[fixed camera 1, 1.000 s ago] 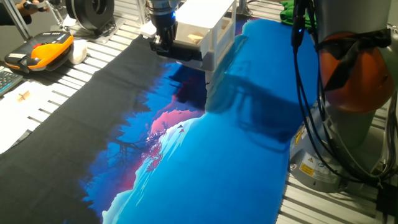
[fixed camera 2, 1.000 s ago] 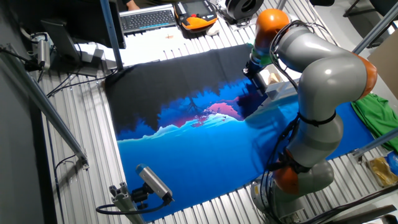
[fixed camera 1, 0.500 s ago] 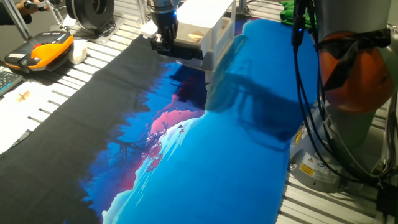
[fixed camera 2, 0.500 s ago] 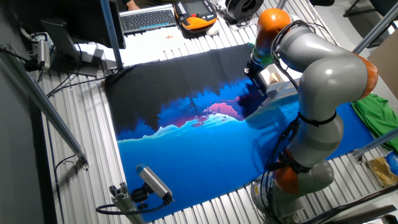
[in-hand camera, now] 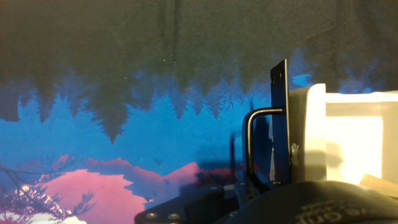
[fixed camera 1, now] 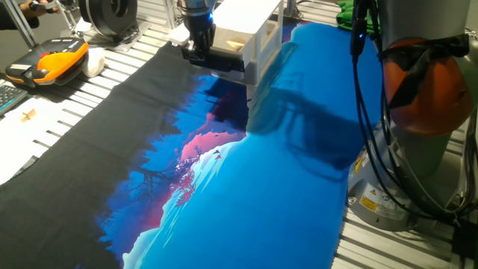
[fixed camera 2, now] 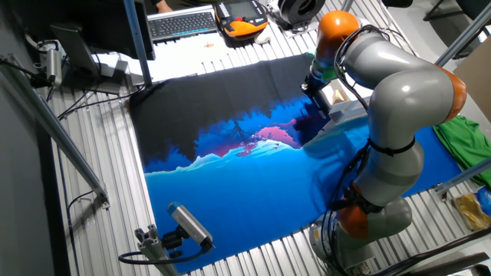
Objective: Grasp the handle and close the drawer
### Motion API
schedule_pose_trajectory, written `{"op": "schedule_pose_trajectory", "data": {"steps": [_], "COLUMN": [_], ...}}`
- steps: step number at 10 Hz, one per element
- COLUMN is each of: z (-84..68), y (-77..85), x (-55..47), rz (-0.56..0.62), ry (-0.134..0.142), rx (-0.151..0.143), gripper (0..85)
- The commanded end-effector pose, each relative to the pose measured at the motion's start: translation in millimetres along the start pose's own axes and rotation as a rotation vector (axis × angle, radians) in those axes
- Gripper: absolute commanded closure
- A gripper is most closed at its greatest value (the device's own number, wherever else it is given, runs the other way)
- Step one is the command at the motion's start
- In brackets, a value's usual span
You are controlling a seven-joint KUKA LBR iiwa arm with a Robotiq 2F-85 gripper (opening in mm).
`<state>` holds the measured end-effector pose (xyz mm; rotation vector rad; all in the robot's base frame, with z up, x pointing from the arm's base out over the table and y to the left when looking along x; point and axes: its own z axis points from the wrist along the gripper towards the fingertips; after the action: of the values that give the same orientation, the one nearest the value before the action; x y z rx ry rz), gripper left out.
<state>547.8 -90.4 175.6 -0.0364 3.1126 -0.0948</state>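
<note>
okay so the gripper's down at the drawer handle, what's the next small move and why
Probably push the handle toward the cabinet. The drawer sits pulled out, its tray interior visible, and the gripper is right at its dark front strip. The grip itself is hidden, so confirm contact first.

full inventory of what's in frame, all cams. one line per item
drawer cabinet: 1, white, far end of the table on the cloth
drawer: 1, white, top one, pulled out partway
handle: 1, black bent rod on the dark front strip of the drawer
cloth: 1, black, blue and pink mountain print, covers the table
table: 1, ribbed grey metal
keyboard: 1, dark, far edge
orange and black device: 1, left of the cloth
green cloth: 1, by the robot base
small camera: 1, grey, near corner of the table
arm: 1, grey with orange joints
gripper: 1, black, at the handle; jaw state not visible
</note>
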Motion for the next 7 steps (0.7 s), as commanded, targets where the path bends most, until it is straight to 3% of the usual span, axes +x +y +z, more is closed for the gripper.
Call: {"op": "schedule_pose_trajectory", "data": {"steps": [1, 7], "z": [0.1, 0.6], "y": [-0.7, -17.1], "x": [-0.1, -0.7], "rz": [0.002, -0.01], "ry": [0.0, 0.006], "rx": [0.002, -0.005], "gripper": [85.0, 85.0]}}
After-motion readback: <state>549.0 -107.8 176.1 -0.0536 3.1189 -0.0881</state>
